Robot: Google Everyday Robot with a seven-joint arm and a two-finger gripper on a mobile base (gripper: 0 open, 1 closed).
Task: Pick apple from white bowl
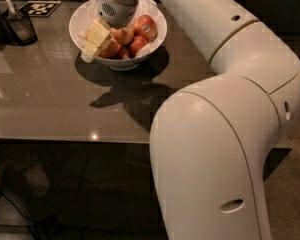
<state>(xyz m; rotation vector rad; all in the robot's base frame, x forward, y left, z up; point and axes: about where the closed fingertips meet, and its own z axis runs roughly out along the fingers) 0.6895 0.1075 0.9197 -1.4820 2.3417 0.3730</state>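
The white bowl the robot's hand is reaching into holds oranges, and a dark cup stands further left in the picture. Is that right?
Not oranges: the white bowl holds red apples, as the camera view shows. The gripper is down in the bowl, and the dark cup does stand further left in the picture.

No readable text or numbers. Only sign is a black-and-white marker tag [39, 8] flat on the table [50, 99], back left. Claw [93, 45] is down in the white bowl [136, 60] among the apples [145, 26], unmarked.
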